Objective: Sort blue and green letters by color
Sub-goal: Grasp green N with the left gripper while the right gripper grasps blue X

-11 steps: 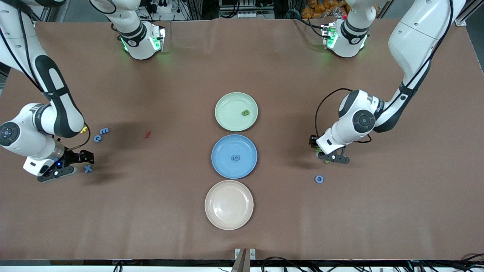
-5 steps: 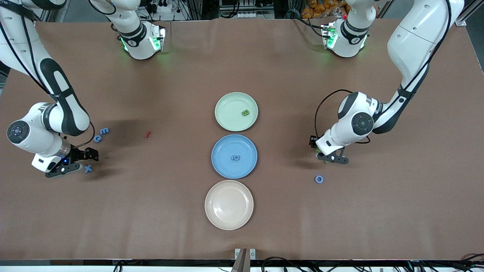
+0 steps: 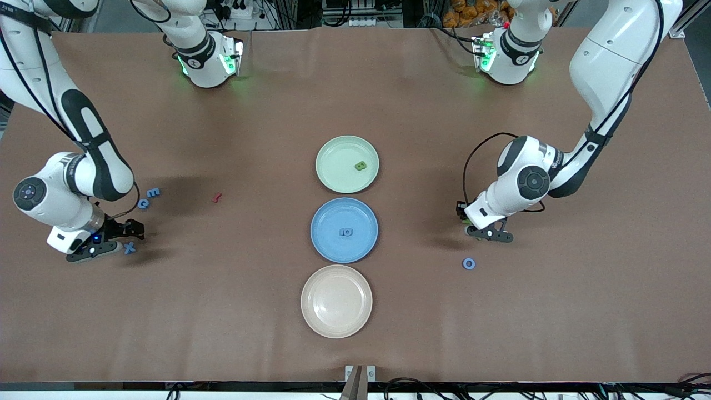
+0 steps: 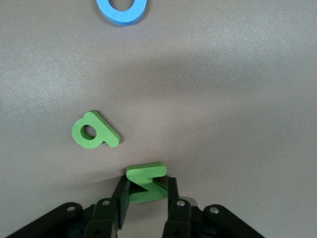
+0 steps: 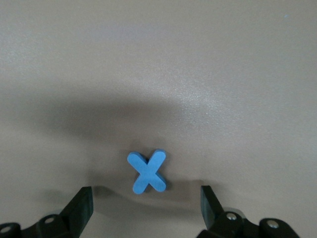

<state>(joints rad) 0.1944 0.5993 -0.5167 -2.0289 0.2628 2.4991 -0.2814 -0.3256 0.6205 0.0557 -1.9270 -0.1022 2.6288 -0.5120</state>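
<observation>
The left gripper (image 4: 144, 201) has its jaws clamped on a green Z (image 4: 145, 181), low at the bench (image 3: 389, 83) toward the left arm's end, well away from the blue plate (image 3: 328, 244). Just beside the Z lies a green P-shaped letter (image 4: 93, 132), free on the bench, and a blue O (image 3: 469, 263) sits a little nearer the front camera than that gripper. The right gripper (image 5: 146, 210) is down at the right arm's end, jaws wide apart on either side of a blue X (image 5: 147, 171) without touching it (a grasp looks set up but not closed). Near it, farther from the camera than the X, rest a blue E (image 3: 143, 204) and a blue M (image 3: 154, 192); a small red letter (image 3: 217, 196) lies between them and the blue plate and belongs to neither color. As for progress, the blue plate holds one blue letter (image 3: 346, 232), and the green plate (image 3: 333, 178), next to it and farther from the camera, holds one green letter (image 3: 360, 165); the beige plate (image 3: 316, 316), nearer the camera, holds nothing. So two letters appear sorted, and six are left: the Z now in hand, the green P, and the blue X, E, M and O.
</observation>
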